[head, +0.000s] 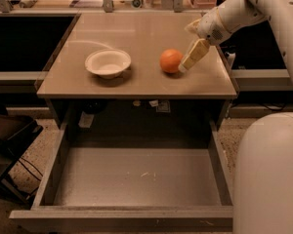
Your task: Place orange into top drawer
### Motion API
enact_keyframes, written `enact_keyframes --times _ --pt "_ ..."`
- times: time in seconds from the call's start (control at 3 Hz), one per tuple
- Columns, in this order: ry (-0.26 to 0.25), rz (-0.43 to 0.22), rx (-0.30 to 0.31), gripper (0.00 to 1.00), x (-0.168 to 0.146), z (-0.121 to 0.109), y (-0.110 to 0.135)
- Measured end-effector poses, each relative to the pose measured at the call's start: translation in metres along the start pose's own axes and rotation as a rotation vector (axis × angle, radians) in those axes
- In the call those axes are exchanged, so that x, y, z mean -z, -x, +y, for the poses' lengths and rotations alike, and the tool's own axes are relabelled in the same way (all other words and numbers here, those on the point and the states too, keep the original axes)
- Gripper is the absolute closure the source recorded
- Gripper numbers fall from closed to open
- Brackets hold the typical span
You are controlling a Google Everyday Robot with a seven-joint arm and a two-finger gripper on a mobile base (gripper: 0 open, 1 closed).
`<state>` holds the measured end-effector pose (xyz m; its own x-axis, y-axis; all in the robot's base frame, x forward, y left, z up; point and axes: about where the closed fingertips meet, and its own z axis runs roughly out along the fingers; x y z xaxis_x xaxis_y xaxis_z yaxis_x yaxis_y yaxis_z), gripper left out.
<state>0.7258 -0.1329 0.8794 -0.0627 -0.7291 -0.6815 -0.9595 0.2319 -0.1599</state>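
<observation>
The orange point(170, 61) sits on the counter point(136, 33), toward the right side. It is round and bright, and it rests on the flat tan top. A white bowl point(108, 62) is on the counter too, at about 9 o'clock from the orange, with a gap between them. The bowl stands the right way up.

The pincer point(185, 65) is at about 3 o'clock from the orange, low over the counter. It is pale yellow and it slants down toward the fruit. Its tip is right next to the orange's side, but I cannot tell if it touches. The pincer is apart. The white arm point(234, 13) comes in from about 2 o'clock in the picture and reaches down to the pincer.

The top drawer point(136, 177) is pulled out. It lies at 6 o'clock from the counter, lower down and closer to us. It is wide and shallow and grey-brown. It has low walls on the left and right and a plain front panel at the near edge. Its flat floor shows, with a few tiny pale specks on it. The orange is up on the counter, not in the drawer.

A big round white part of the robot point(268, 174) fills the corner at about 5 o'clock in the picture.
</observation>
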Motion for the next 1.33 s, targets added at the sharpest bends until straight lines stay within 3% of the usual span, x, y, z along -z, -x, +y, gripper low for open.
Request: enact_keyframes --times 0.33,1.0,1.33 --pt "0.0 0.0 0.0 0.0 0.0 0.0 0.0" --pt "0.118 -0.044 0.026 0.0 -0.054 0.014 0.01" --pt "0.118 -0.044 0.026 0.0 -0.054 0.014 0.01"
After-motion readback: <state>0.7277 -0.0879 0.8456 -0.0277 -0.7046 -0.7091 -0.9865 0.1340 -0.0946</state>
